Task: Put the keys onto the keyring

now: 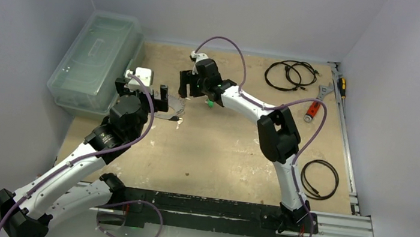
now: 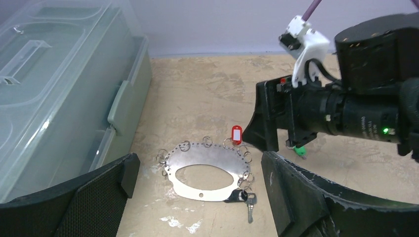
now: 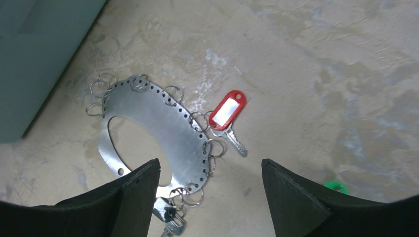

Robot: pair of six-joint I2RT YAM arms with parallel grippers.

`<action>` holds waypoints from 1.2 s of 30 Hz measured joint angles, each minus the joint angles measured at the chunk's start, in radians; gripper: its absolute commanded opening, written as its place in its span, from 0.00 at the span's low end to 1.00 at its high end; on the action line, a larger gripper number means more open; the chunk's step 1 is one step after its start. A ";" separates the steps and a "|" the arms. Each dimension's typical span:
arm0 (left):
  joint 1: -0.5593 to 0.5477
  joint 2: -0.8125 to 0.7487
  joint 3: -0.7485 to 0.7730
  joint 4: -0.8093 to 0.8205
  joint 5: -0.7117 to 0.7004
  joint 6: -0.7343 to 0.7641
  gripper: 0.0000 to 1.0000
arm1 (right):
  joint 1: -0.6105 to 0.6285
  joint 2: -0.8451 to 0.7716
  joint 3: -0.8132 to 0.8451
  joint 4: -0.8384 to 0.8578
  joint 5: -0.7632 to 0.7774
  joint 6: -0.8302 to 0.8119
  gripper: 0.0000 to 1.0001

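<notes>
The keyring (image 2: 207,163), a flat silvery oval hoop with small split rings on its rim, lies on the table; it also shows in the right wrist view (image 3: 163,128) and the top view (image 1: 173,111). The red-tagged key (image 3: 227,112) lies by a split ring at its rim, also in the left wrist view (image 2: 236,134). The black-tagged key (image 2: 242,197) hangs at the hoop's near rim (image 3: 168,217). The green tag (image 3: 335,187) lies apart on the table (image 2: 299,151). My left gripper (image 2: 197,197) is open, near the hoop. My right gripper (image 3: 210,197) is open above the hoop's edge.
A clear plastic lidded box (image 1: 97,59) stands at the far left, close to the hoop. Black cable coils (image 1: 288,74) lie at the back right, another (image 1: 319,179) at the right. A red-handled wrench (image 1: 312,110) and a screwdriver lie at the right edge.
</notes>
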State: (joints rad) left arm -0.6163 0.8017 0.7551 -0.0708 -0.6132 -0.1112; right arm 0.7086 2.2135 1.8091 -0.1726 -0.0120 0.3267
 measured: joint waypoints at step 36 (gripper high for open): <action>0.000 -0.010 0.000 0.000 0.012 0.001 0.98 | 0.013 0.138 -0.016 0.061 -0.089 0.198 0.13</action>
State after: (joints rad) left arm -0.6163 0.7918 0.7551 -0.0708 -0.6014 -0.1101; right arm 0.7219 2.3516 1.7927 -0.1112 -0.1013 0.5251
